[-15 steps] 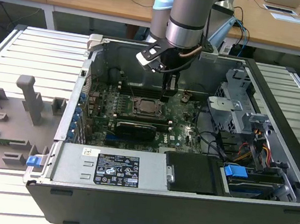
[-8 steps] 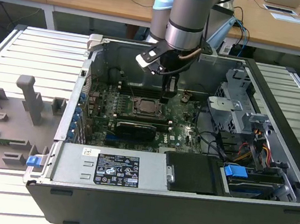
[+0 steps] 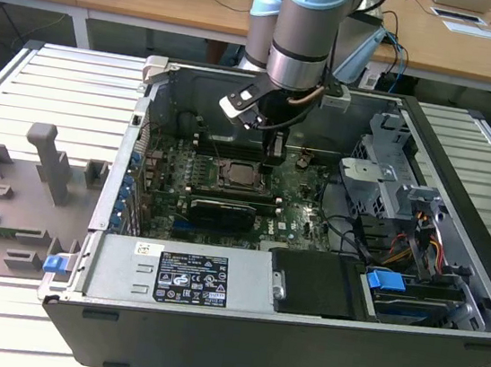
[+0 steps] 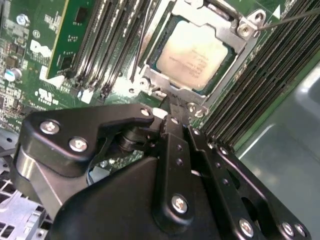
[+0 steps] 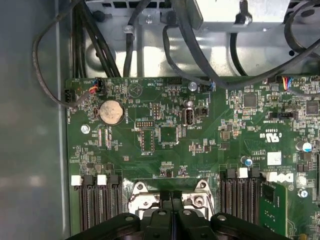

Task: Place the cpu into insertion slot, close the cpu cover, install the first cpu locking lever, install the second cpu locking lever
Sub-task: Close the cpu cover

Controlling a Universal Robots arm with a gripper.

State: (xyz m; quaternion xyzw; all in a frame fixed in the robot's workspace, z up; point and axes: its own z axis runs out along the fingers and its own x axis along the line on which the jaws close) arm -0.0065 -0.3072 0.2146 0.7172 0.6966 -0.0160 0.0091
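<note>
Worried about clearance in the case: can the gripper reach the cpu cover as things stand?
Probably yes: the gripper hangs right at the edge of the cpu cover, with nothing between them; the memory slots flank it on both sides.

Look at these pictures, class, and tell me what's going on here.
A robot arm reaches down into an open computer case. Its gripper is shut and sits low over the green board, right at the edge of the cover. The cpu lies seated flat, its top showing through the cover's window, with the cover down around it.
</note>
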